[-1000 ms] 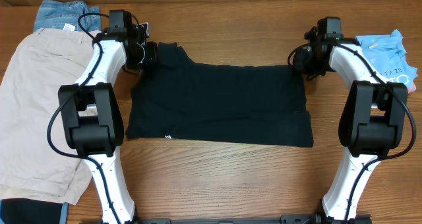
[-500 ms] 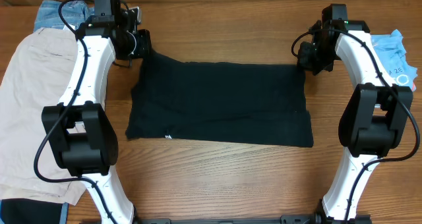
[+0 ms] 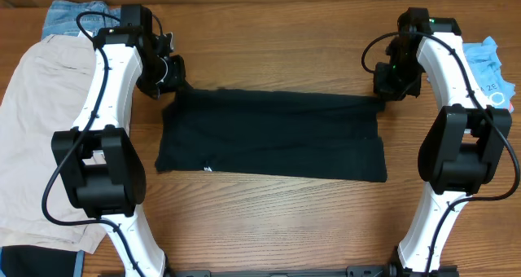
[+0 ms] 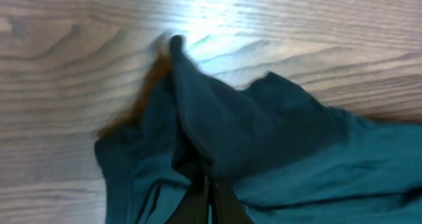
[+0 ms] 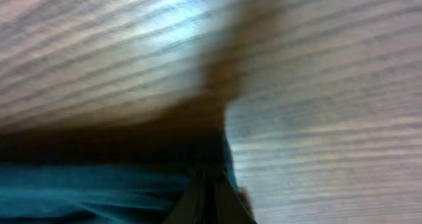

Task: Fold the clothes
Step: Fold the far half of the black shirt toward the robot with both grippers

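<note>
- Subject: black T-shirt [image 3: 273, 134], lying across the centre of the wooden table [image 3: 277, 224] as a wide band. Its small white logo [image 3: 207, 169] shows at the lower left edge.
- Left gripper [image 3: 167, 75]: at the shirt's upper left corner. The left wrist view shows its fingertips [image 4: 198, 201] clenched together on a raised ridge of the dark cloth, which puckers around the pinch.
- Right gripper [image 3: 391, 85]: at the shirt's upper right corner. The right wrist view is blurred, but it shows the tips closed on the cloth edge at the bottom centre, with bare wood beyond.
- Other garments, none in contact with either gripper:
  - beige shorts [image 3: 37, 138] along the left edge of the frame;
  - blue denim [image 3: 73, 16] at the upper left, partly under the shorts;
  - light-blue printed tee [image 3: 488, 65] at the upper right, behind the right arm.
- Step in hand, as judged: a two-handed fold of the black shirt, with both upper corners gripped and the far edge taut between them.
- Next move, as judged:
  - Carry both corners toward the lower edge of the frame at an even height and pace, so that the edge stays straight.
  - Lay the far edge onto the near edge.
  - Let go only once the cloth lies flat.
- Risk: the bunching at the upper left may set a crooked crease if it is not drawn out first.
</note>
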